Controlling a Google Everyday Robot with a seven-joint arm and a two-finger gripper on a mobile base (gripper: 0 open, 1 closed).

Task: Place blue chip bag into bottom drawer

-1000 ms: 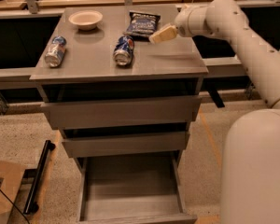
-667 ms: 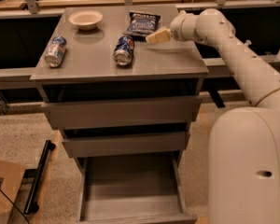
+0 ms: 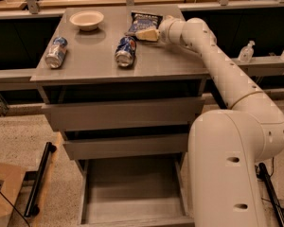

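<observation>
Navy chip bag (image 3: 144, 22) lay far back on the surface (image 3: 92, 58), the claw (image 3: 147, 34) at its near edge seemingly to take it, whether clamped I couldn't tell, bottom drawer (image 3: 132, 190) open below.

- blue chip bag (image 3: 143, 21): dark navy foil, white lettering; lying at the back of the cabinet top (image 3: 94, 56)
- bottom drawer (image 3: 132, 186): grey tray, pulled open, near the floor
- gripper (image 3: 147, 34): at the bag's near edge
</observation>
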